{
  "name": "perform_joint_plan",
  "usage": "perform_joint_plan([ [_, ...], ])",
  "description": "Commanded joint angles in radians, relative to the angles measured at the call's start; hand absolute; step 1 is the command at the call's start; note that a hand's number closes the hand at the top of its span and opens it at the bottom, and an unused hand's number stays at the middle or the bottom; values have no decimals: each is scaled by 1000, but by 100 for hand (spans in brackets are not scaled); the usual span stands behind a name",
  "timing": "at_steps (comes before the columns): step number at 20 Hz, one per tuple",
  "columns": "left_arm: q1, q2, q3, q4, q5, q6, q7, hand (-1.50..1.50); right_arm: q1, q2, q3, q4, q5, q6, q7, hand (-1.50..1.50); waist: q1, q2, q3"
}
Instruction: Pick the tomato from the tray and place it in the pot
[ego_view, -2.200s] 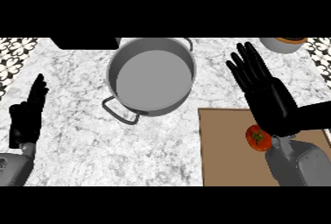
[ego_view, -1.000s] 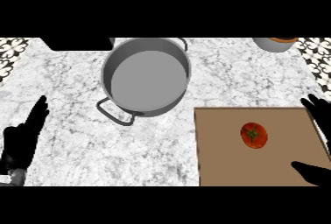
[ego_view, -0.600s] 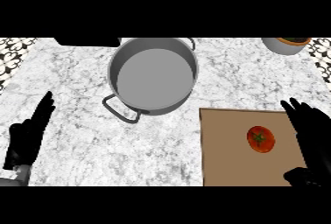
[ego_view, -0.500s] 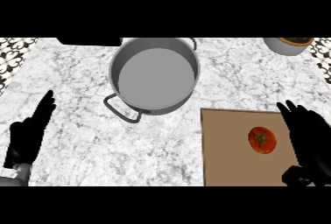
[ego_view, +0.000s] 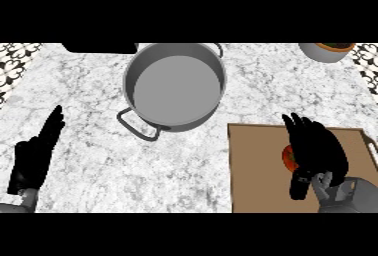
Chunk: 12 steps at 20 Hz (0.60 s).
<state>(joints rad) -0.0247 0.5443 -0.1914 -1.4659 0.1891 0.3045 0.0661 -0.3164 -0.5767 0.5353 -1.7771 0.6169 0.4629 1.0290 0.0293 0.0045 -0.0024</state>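
Head view: right robot hand (ego_view: 316, 150) covers tomato (ego_view: 287, 156); orientation unclear.

Bare marble counter (ego_view: 88, 90) lies between the resting left hand (ego_view: 33, 155) and the pot (ego_view: 174, 85), whose handle (ego_view: 136, 127) juts toward that hand. The right hand (ego_view: 316, 150) hangs over the tray (ego_view: 255, 170), covering most of the tomato (ego_view: 286, 156); open counter separates its fingertips from the pot ahead-left. A bowl (ego_view: 328, 50) sits well ahead.
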Motion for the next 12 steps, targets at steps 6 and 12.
perform_joint_plan([
  [6, 56, -13, 22, -15, -14, -10, -22, 0, -150, 140, -5, 167, 16, 204, 206, -150, -11, -6, 1],
  [12, 62, -3, 38, -52, -28, -12, 15, 0, -154, 188, 0, 312, 90, 186, 151, -150, -15, -5, 2],
])
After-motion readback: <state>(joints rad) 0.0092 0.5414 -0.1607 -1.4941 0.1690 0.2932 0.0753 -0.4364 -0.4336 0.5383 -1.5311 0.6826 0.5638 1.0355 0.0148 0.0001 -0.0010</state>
